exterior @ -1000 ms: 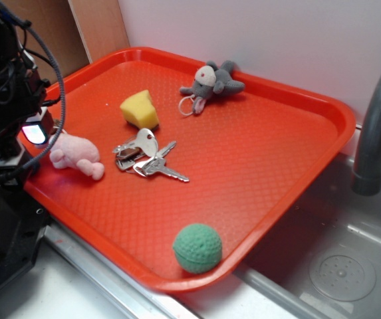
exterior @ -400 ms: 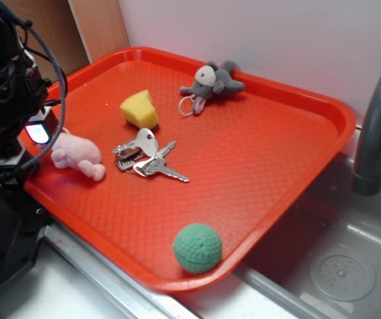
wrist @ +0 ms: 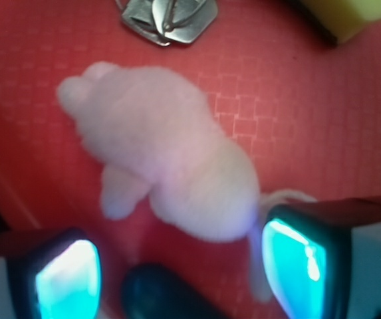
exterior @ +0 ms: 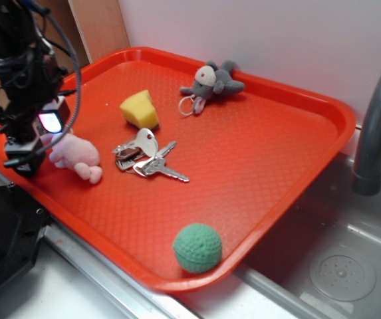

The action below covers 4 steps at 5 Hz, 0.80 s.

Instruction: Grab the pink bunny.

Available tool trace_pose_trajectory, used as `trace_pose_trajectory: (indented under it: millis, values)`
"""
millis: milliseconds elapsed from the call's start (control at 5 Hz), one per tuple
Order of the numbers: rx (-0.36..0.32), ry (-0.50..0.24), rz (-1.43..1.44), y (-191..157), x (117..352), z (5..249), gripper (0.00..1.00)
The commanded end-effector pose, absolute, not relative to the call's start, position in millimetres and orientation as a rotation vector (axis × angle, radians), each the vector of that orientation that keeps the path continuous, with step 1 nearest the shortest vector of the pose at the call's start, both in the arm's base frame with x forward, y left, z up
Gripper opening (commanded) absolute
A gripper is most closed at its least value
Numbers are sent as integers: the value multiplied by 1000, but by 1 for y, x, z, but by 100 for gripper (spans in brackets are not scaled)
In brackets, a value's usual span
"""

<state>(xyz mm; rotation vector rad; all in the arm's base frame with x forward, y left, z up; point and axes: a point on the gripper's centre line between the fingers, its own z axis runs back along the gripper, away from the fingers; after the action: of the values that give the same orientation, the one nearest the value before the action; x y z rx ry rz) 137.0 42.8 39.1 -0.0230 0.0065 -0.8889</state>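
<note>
The pink bunny (exterior: 77, 155) is a small pale pink plush lying on the red tray (exterior: 243, 166) near its left edge. In the wrist view the pink bunny (wrist: 170, 159) fills the middle, its rear end just ahead of the gap between the jaws. My gripper (exterior: 34, 143) hangs at the tray's left edge right beside the bunny. The gripper (wrist: 183, 262) is open, its glowing pads (wrist: 67, 279) wide apart, with the end of a dark object showing between them. A thin light loop (wrist: 280, 197) lies by the right pad.
A bunch of keys (exterior: 147, 159) lies right of the bunny. A yellow wedge (exterior: 139, 109) sits behind them. A grey plush mouse (exterior: 211, 83) lies at the tray's far rim. A green ball (exterior: 197, 247) sits near the front rim. A sink and faucet (exterior: 376, 133) are on the right.
My gripper has moved to the right and a little farther back, closing in on the bunny's left side. The bunny has shifted slightly; the other objects have not moved.
</note>
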Motion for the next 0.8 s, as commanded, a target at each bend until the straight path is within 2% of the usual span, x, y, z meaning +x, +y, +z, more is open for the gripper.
trace_pose_trajectory:
  millis: [0, 200, 400, 600]
  values:
    - [17, 9, -960, 30, 157, 25, 100]
    - [15, 32, -1026, 21, 165, 6, 100]
    - [17, 22, -1023, 19, 165, 5, 0]
    - [22, -17, -960, 30, 165, 31, 0]
